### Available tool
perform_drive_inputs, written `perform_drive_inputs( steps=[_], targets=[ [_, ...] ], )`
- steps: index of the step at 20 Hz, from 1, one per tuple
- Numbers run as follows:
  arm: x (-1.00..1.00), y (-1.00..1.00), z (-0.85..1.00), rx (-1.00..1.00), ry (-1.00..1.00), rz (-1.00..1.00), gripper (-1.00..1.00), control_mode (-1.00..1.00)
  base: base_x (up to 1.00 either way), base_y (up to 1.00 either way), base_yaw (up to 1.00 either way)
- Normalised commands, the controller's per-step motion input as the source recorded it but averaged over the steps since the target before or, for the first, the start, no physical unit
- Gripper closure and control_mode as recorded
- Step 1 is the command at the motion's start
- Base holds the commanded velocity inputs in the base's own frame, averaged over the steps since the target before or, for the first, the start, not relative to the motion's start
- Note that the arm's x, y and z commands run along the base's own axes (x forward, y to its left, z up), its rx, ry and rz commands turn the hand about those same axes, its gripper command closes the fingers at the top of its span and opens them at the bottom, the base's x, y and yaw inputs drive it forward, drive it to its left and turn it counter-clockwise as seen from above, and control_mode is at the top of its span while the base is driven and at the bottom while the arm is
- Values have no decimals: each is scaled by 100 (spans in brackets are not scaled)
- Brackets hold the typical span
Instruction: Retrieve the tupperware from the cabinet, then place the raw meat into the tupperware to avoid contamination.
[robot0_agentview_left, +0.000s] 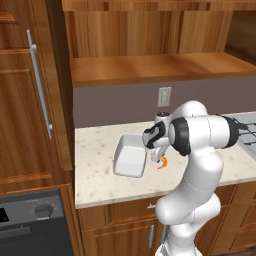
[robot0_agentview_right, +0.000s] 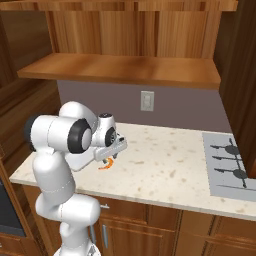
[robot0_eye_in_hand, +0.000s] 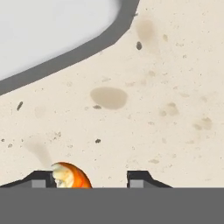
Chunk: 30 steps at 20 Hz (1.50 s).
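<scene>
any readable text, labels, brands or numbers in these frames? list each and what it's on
None legible.
Oven panel: a dark display and marks around the knob, too small and blurred to read.
Wall switch plate, tupperware, counter and stovetop: no lettering that can be made out.

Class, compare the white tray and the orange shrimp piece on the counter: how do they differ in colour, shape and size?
The tray is white; the shrimp piece is orange. The tray is a shallow rectangle with rounded corners, while the shrimp piece is a curved crescent. The tray is far larger than the shrimp piece. Both are at the speckled counter, side by side, with the shrimp piece outside the tray.
</scene>
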Motion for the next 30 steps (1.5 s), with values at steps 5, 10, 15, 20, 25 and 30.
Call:
perform_drive_inputs(
  steps=[5,10,15,20,25,30],
  targets=[
    [-5,0,-31,0,0,0,100,-100,0,0,0],
    [-3,0,-25,0,0,0,100,-100,0,0,0],
    [0,0,-8,0,-2,0,100,-100,0,0,0],
    [-1,0,0,0,0,0,100,-100,0,0,0],
    [-8,0,9,0,0,0,100,-100,0,0,0],
    [-11,0,32,0,0,0,100,-100,0,0,0]
  ],
)
